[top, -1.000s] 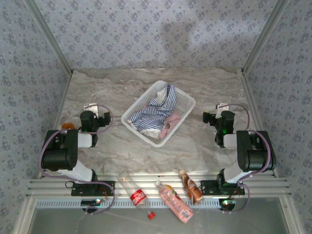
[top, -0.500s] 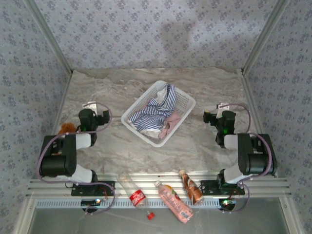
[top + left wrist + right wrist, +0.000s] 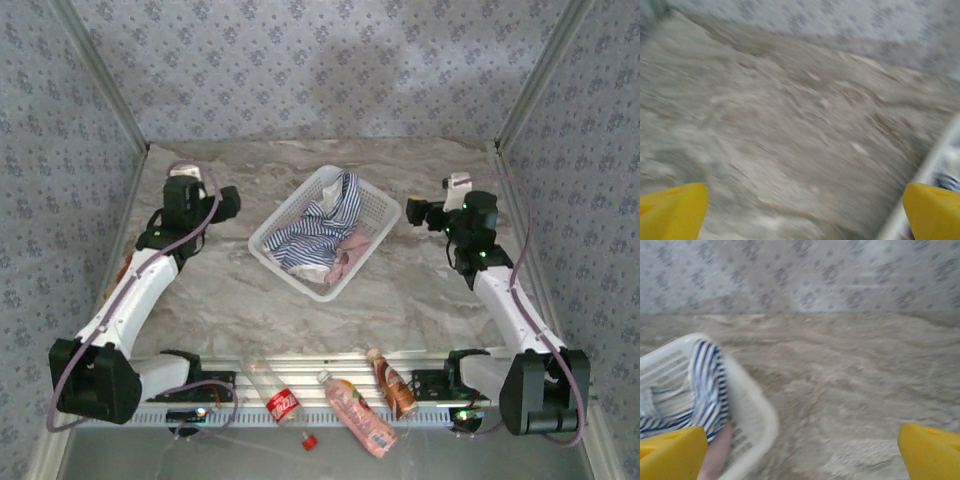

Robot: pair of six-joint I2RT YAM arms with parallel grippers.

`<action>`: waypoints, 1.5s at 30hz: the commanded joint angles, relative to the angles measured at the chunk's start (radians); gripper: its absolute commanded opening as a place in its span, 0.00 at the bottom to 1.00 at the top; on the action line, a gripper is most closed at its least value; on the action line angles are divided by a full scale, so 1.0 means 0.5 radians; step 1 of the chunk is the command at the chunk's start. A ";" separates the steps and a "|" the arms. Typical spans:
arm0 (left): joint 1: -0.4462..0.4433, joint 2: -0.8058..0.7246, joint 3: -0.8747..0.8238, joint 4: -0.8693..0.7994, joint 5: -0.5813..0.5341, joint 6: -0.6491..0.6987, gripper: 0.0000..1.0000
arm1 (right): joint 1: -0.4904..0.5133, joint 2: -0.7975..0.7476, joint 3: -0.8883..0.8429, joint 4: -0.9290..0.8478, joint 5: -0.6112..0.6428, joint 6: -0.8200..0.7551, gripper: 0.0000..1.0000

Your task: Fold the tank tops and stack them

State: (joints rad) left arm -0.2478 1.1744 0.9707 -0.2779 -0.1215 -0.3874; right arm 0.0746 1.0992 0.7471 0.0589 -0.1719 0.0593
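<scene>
Both tops are in the white plastic lattice basket (image 3: 385, 215) in the middle of the marble-look table (image 3: 420, 290). The navy-and-white striped cloth tank top (image 3: 305, 238) is sprawled over most of it, with one end riding up the rim toward 12 o'clock. The plain dusty pink cloth tank top (image 3: 350, 250) is bunched at roughly 4 o'clock, partly under the stripes. The left tool (image 3: 228, 203) hangs off the basket's 9 o'clock side and the right tool (image 3: 415, 212) off its 3 o'clock, both with fingers spread wide and holding nothing. I reckon the job right now is fishing out the first top, so I'd go for the striped one since it's on top. Come in over the rim rather than from the side, because that basket looks light enough to shove around. Pinch a raised fold, lift straight up, and check the pink one isn't tagging along. There's bare table at the basket's 6 o'clock for spreading it out.
</scene>
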 commanded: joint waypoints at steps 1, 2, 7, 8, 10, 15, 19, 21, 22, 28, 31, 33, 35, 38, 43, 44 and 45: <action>-0.183 0.032 0.109 -0.407 0.278 -0.155 1.00 | 0.103 -0.006 0.139 -0.583 -0.117 0.105 1.00; -0.254 0.047 0.115 -0.382 0.340 -0.152 1.00 | 0.127 0.000 0.165 -0.642 -0.137 0.127 1.00; -0.571 0.325 0.329 -0.517 0.462 -0.082 0.94 | 0.285 0.142 0.309 -0.818 -0.188 0.305 1.00; -0.636 0.397 0.394 -0.565 0.446 -0.040 0.93 | 0.318 0.192 0.348 -0.855 -0.162 0.346 1.00; -0.730 0.553 0.524 -0.640 0.421 0.052 0.92 | 0.366 0.286 0.402 -0.893 -0.080 0.449 1.00; -0.831 0.938 0.807 -0.743 0.426 0.301 0.87 | 0.469 0.476 0.467 -0.855 0.031 0.689 1.00; -0.855 1.255 1.050 -0.965 0.397 0.552 0.82 | 0.518 0.601 0.521 -0.909 0.087 0.872 0.96; -0.865 1.371 1.139 -1.042 0.320 0.653 0.79 | 0.537 0.638 0.517 -0.919 0.099 0.964 0.93; -0.865 1.413 1.173 -1.056 0.317 0.688 0.75 | 0.550 0.656 0.513 -0.918 0.099 1.004 0.92; -0.885 1.552 1.243 -1.046 0.358 0.806 0.48 | 0.619 0.740 0.495 -0.905 0.157 1.279 0.78; -0.885 1.563 1.299 -1.062 0.411 0.809 0.25 | 0.633 0.770 0.492 -0.882 0.163 1.414 0.69; -0.885 1.559 1.329 -1.067 0.430 0.808 0.09 | 0.641 0.812 0.503 -0.870 0.143 1.499 0.62; -0.880 1.549 1.374 -1.095 0.433 0.785 0.00 | 0.660 0.846 0.517 -0.863 0.149 1.566 0.57; -0.878 1.477 1.462 -1.148 0.422 0.745 0.00 | 0.684 0.893 0.552 -0.866 0.166 1.632 0.52; -0.878 1.279 1.633 -1.152 0.430 0.680 0.00 | 0.702 0.988 0.638 -0.880 0.126 1.723 0.29; -0.878 1.254 1.678 -1.161 0.438 0.663 0.00 | 0.701 1.025 0.663 -0.915 0.104 1.747 0.25; -0.877 1.231 1.729 -1.180 0.451 0.650 0.00 | 0.700 1.051 0.683 -0.935 0.088 1.774 0.23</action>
State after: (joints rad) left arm -0.6830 1.8896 1.7439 -0.8429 0.0799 -0.0315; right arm 0.4213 1.5890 1.0416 -0.3714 -0.1139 0.8948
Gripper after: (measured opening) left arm 0.039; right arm 0.248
